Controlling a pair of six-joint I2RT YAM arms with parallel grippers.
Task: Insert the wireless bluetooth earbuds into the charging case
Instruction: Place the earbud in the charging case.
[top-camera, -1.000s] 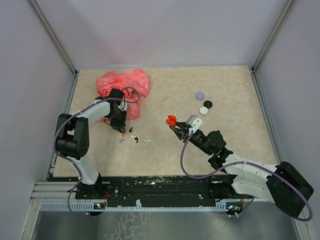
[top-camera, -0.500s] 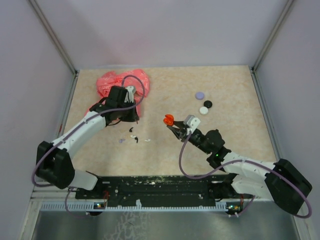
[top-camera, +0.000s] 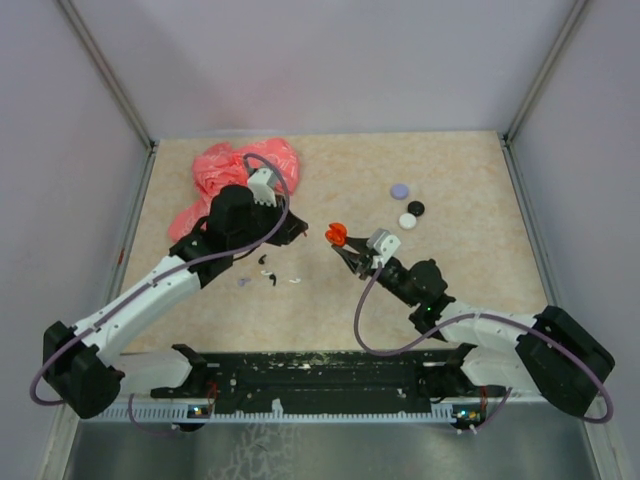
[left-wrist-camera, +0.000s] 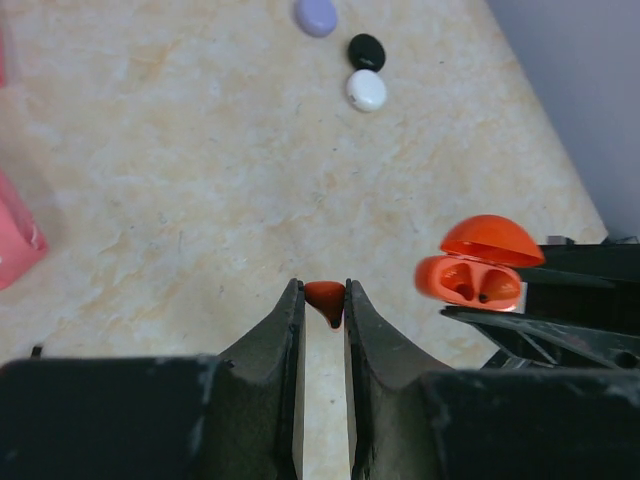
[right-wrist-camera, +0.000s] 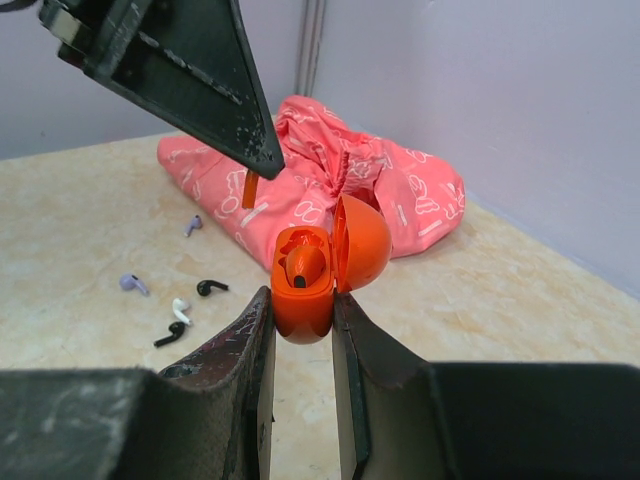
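My right gripper (right-wrist-camera: 302, 300) is shut on an open orange charging case (right-wrist-camera: 303, 300), lid (right-wrist-camera: 362, 243) swung back, with one orange earbud (right-wrist-camera: 304, 264) seated inside. In the top view it holds the case (top-camera: 338, 235) above mid-table. My left gripper (left-wrist-camera: 320, 290) is shut on a small orange earbud (left-wrist-camera: 326, 300) and hovers just left of the case (left-wrist-camera: 478, 270). In the right wrist view its fingers (right-wrist-camera: 190, 70) hang above and left of the case. Loose black (right-wrist-camera: 210, 288), white (right-wrist-camera: 181, 308) and pale purple (right-wrist-camera: 132, 284) earbuds lie on the table.
A crumpled pink bag (top-camera: 245, 165) lies at the back left, behind the left arm. Three small round discs, purple (top-camera: 401, 190), black (top-camera: 416, 208) and white (top-camera: 407, 221), sit at the right back. The loose earbuds (top-camera: 270, 277) cluster just in front of the left gripper.
My left arm has lifted from the earbud cluster and swung right toward the case, holding the orange earbud. My right gripper has shifted the case slightly left.
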